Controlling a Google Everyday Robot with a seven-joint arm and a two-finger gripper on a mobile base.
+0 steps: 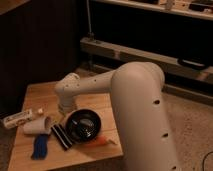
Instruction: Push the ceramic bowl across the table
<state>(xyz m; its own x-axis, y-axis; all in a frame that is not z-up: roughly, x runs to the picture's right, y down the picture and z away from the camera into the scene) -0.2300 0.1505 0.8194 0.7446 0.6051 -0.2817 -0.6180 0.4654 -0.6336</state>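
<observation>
The glossy black ceramic bowl (84,125) sits on the light wooden table (40,95) near its front right part. My white arm reaches in from the right, over the table. Its wrist hangs above the bowl's far left side. The gripper (65,108) points down just behind and to the left of the bowl's rim, close to it. I cannot tell whether it touches the bowl.
A black-and-white striped cylinder (61,136) lies against the bowl's left side. A white cup (37,126) lies on its side further left. A white tube (17,118), a blue object (40,146) and an orange object (102,141) lie near the table's edges.
</observation>
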